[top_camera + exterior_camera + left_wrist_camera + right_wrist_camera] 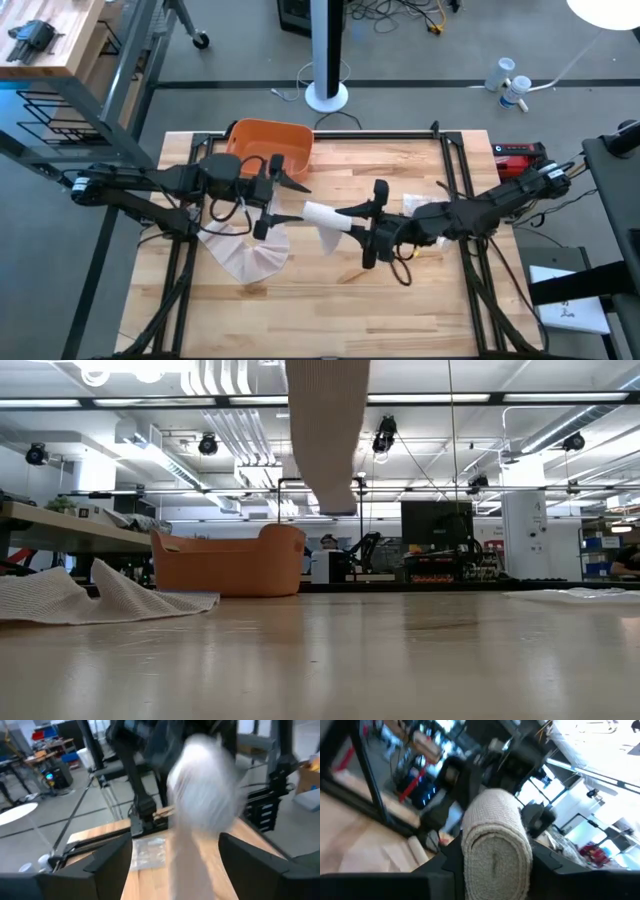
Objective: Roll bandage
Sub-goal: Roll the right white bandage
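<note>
- Step in hand: rolling. The right gripper (358, 232) clamps the bandage roll (322, 215) above table centre.
- The left gripper (270, 197) stands open beside the roll; loose bandage tail (245, 252) lies below it.
- Next move likely requires tensioning the tail while the roll turns.

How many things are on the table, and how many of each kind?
Bandage roll: 1
Loose bandage pile: 1
Orange bin: 1
Clear plastic wrapper: 1
Total: 4, counting the roll, which hangs lifted above the table in the right end effector.
</note>
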Robot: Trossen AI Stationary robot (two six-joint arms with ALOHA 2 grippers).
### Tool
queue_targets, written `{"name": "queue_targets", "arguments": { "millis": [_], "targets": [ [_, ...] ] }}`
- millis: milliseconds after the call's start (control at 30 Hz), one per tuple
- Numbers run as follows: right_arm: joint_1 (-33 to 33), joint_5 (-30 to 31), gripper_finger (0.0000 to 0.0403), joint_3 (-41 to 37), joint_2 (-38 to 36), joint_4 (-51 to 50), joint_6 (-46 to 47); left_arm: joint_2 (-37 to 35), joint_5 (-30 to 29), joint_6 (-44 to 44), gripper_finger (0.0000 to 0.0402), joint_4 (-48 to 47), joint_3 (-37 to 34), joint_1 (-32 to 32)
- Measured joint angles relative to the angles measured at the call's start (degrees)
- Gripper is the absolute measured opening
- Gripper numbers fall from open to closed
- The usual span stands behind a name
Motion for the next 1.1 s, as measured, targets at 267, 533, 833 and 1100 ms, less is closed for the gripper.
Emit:
{"name": "queue_targets", "arguments": {
  "millis": [267,533,833,1100],
  "targets": [
    [-0.1,-0.9,0.0124,0.2,-1.5,-0.3,4.2,3.9,0.3,0.2,0.026,13.2,-4.5,0.0],
    [-0.1,-0.8,0.0124,0.3,-1.9,1.2,6.1,8.5,0.8,0.8,0.0205,18.3,-5.2,0.0],
    [-0.1,-0.7,0.0124,0.3,-1.9,6.1,7.4,11.3,0.8,0.4,0.0013,20.0,-5.2,0.0],
    [-0.1,-0.5,0.0124,0.3,-2.6,12.9,7.9,13.9,0.8,-0.7,0.0001,22.3,-5.2,0.0]
  ]
}}
